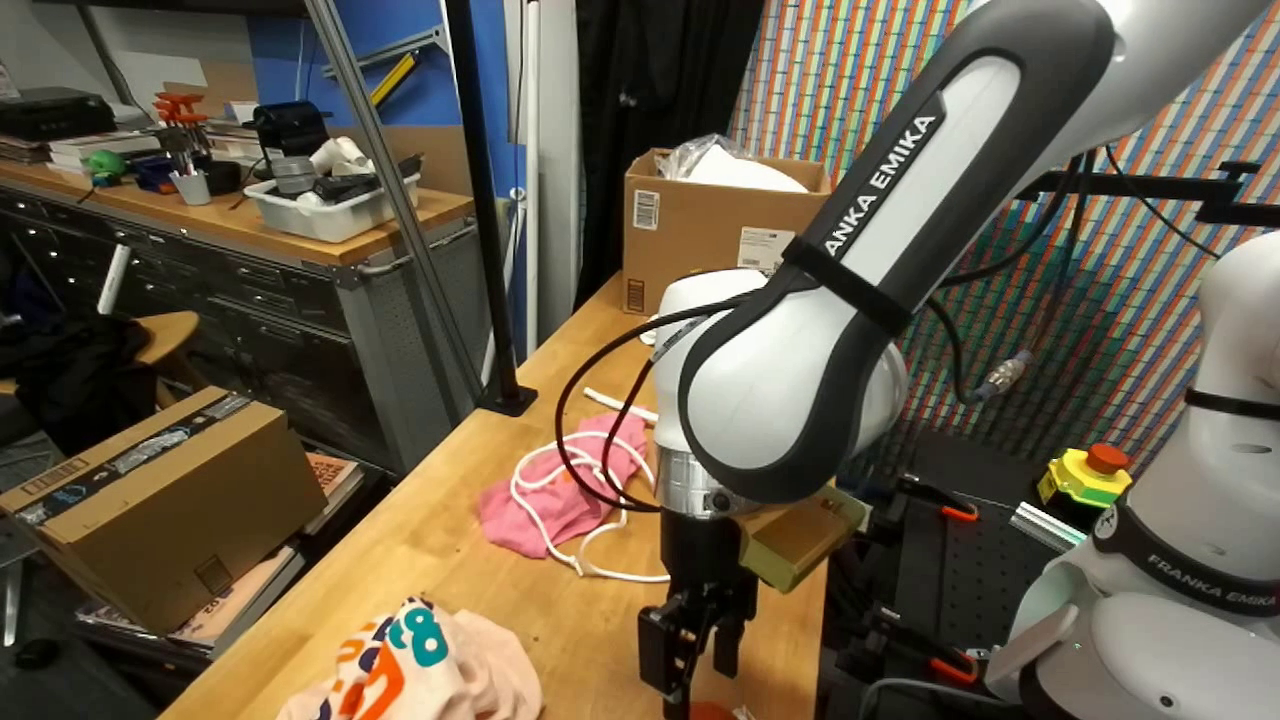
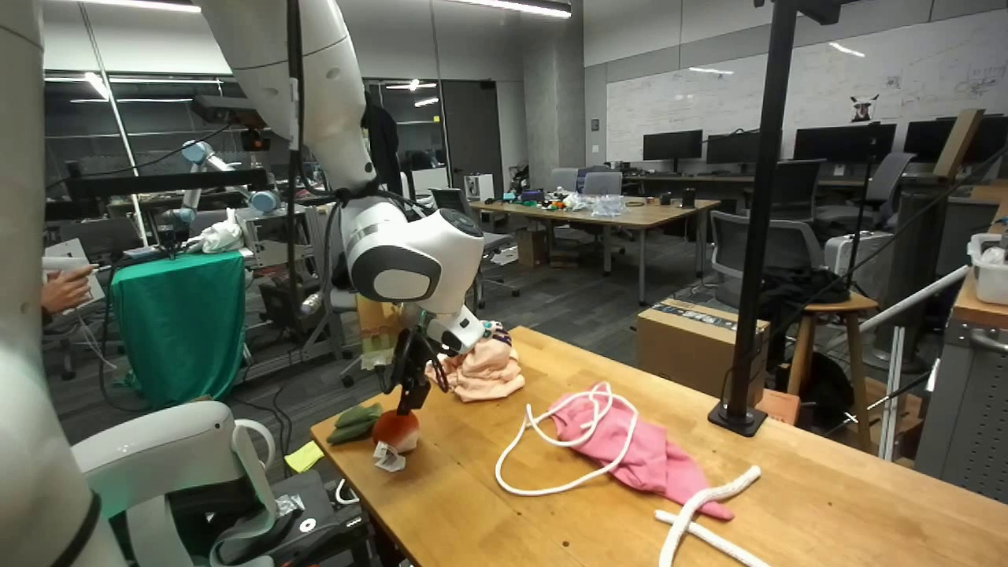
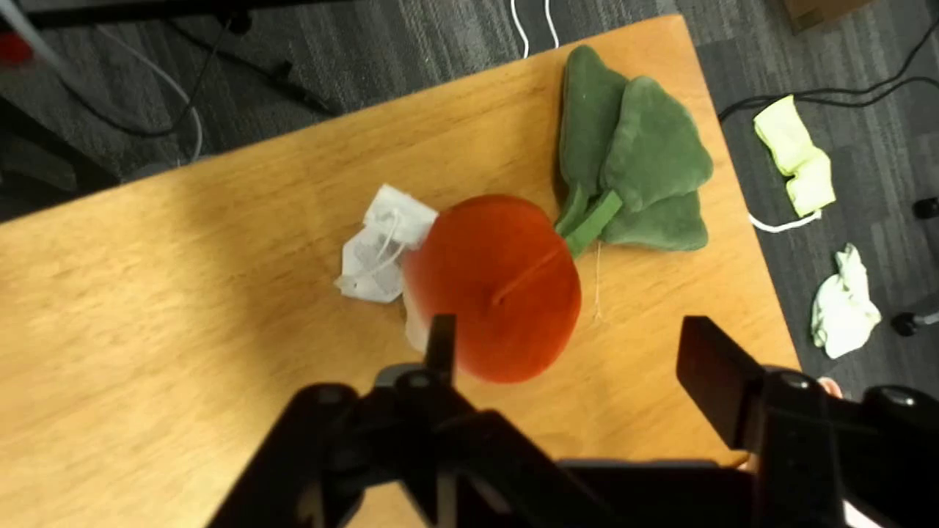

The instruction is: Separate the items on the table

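**Table-sorting job looked roughly half done to me**

The red plush veg (image 3: 513, 293) and pale cloth (image 2: 480, 374) sat apart on the table (image 2: 472, 504), so I'd have called those sorted. A looped white cord (image 2: 542, 493) lay over the pink cloth (image 2: 642, 457), so that was probably left. Pincer (image 3: 568, 337) was wide, nothing gripped. In an exterior view the colourful print (image 1: 385, 660) showed; the wrist view had green leaves (image 3: 653, 150), no pink cloth.
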